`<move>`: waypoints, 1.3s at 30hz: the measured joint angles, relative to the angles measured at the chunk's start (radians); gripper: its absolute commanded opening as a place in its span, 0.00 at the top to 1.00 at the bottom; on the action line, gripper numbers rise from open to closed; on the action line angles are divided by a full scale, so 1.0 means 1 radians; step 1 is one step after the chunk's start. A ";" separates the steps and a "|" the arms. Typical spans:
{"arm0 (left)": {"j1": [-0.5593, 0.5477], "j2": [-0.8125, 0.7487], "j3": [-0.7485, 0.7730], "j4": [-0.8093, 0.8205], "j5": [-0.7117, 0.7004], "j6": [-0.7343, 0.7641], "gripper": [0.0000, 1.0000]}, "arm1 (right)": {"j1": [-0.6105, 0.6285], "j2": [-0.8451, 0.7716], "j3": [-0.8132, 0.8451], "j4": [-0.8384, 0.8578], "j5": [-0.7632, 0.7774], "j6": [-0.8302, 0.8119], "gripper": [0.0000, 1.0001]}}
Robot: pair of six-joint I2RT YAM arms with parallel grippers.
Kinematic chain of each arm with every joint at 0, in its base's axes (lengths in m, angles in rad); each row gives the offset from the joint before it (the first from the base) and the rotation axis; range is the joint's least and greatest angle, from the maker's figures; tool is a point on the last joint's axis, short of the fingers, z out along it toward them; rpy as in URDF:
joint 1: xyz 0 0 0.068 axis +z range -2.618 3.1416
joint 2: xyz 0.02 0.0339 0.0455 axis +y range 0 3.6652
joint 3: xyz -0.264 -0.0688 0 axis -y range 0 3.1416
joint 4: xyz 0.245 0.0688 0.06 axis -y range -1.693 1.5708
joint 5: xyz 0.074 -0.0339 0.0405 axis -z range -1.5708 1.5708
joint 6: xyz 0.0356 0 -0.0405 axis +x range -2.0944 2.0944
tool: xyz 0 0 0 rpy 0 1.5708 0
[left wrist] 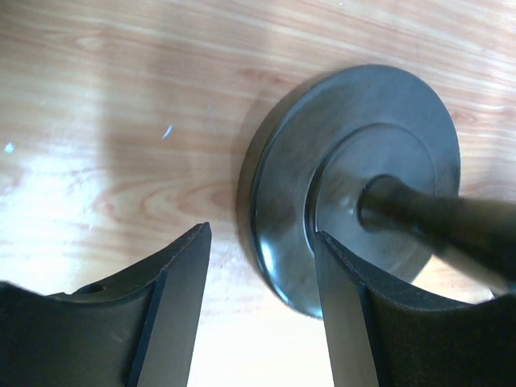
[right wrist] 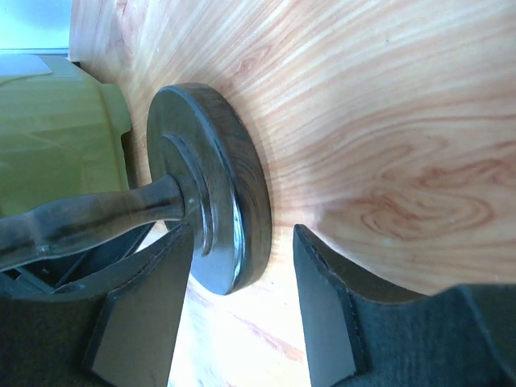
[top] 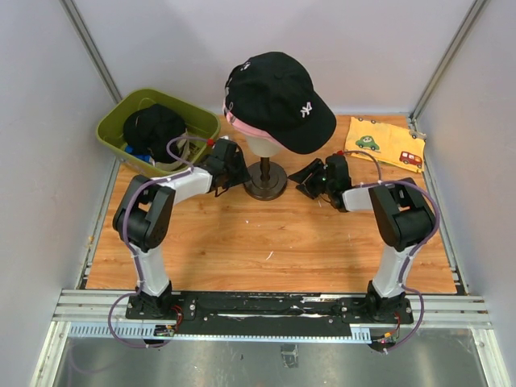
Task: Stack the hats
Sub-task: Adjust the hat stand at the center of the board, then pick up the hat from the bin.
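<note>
Both jaws gape empty, flanking the stand base (left wrist: 355, 185). Above them sits the black cap (top: 278, 97) over the pink cap (top: 242, 125); another black hat (top: 153, 125) in the bin (top: 113, 143) lies beyond the left jaws.

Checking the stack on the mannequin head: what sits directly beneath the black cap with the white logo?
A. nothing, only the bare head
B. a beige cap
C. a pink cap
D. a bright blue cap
C: the rim of a pink cap shows under the black cap, just above the cream mannequin head.
</note>
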 measured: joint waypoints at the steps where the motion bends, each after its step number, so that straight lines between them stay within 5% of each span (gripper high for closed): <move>1: 0.000 -0.023 -0.013 -0.012 -0.003 -0.004 0.41 | 0.000 -0.013 -0.010 -0.005 0.006 -0.002 0.46; 22: 0.045 -0.561 -0.062 -0.255 -0.188 -0.143 0.34 | -0.027 -0.395 -0.182 -0.186 0.097 -0.111 0.46; 31: 0.286 -0.600 0.058 -0.366 -0.259 -0.195 0.32 | -0.023 -0.538 -0.239 -0.216 0.107 -0.151 0.45; 39: 0.388 -0.510 0.138 -0.391 -0.274 -0.195 0.32 | 0.010 -0.567 -0.242 -0.215 0.103 -0.170 0.45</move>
